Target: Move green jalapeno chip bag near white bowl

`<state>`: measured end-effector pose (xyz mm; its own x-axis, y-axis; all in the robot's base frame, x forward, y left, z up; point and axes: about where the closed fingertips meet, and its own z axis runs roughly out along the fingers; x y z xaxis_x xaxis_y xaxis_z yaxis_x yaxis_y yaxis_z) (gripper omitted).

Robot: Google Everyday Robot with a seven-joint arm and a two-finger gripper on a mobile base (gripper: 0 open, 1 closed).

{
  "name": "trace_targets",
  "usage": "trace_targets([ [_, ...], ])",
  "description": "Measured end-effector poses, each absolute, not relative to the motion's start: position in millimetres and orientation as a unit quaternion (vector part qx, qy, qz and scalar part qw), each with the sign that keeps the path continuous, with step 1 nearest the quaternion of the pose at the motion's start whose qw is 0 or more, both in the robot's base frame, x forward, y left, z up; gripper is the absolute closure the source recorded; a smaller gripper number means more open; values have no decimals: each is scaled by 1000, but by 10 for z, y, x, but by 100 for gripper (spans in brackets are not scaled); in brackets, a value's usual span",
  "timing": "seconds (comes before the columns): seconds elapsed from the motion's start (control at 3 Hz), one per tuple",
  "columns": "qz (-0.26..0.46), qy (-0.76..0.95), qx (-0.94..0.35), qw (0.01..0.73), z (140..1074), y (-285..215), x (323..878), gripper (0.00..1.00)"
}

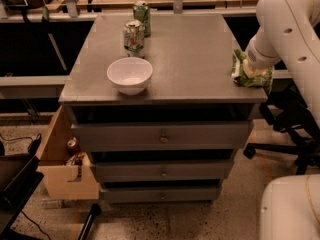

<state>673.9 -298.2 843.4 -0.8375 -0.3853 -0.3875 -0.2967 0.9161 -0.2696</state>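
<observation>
Grey tabletop (190, 59), right edge: end effector (244, 69) touches green jalapeno chip bag (257, 78); grip unclear.

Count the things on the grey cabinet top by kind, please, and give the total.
Cans: 2, rear can and front can
Bowls: 1, white bowl
Chip bags: 1, green jalapeno chip bag at the right edge, with the gripper at it
Total: 4
</observation>
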Motion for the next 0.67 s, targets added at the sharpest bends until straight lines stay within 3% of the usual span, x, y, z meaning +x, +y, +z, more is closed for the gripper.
trace_targets([
  [0.67, -135, 927, -180, 301, 8876, -2509, 6352, 100],
])
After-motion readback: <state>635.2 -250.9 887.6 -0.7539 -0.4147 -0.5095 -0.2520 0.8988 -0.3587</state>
